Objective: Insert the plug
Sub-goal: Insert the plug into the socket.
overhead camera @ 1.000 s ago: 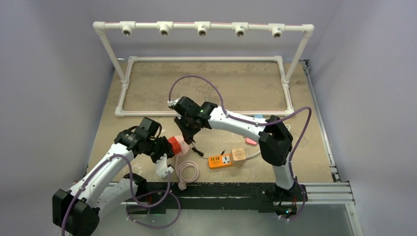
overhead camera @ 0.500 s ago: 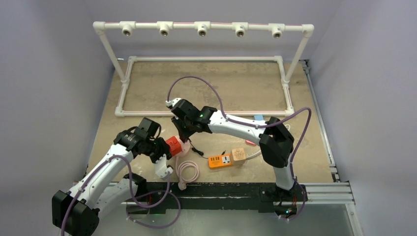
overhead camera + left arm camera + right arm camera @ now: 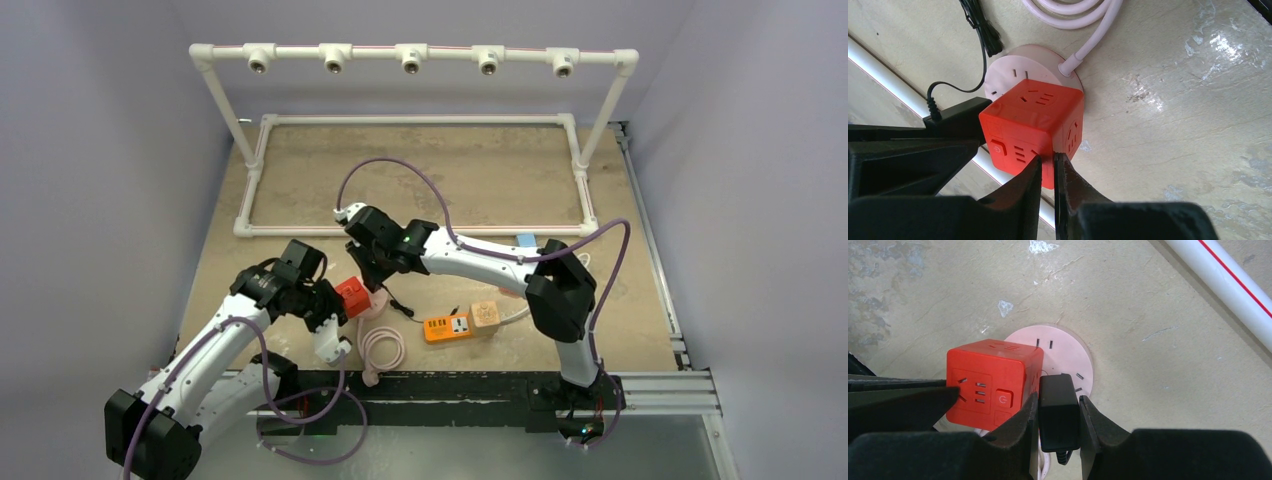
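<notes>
A red socket cube (image 3: 352,297) sits on a round pink socket base (image 3: 1068,355) near the table's front left. My right gripper (image 3: 1058,397) is shut on a black plug (image 3: 1059,415) and holds it just over the pink base, right beside the cube (image 3: 988,375). In the left wrist view, my left gripper (image 3: 1048,159) has its jaws nearly together, pinched on a vertical corner of the cube (image 3: 1033,115). The plug's prongs are hidden. Its thin black cable (image 3: 983,30) trails off across the table.
The pink base's cable (image 3: 380,350) lies coiled near the front edge. An orange power strip (image 3: 447,327) with a tan block (image 3: 485,316) at its end lies to the right. A white pipe frame (image 3: 415,55) stands over the back half.
My left gripper's jaws have closed in on the cube's corner. The right arm has shifted a little to the left with the plug.
</notes>
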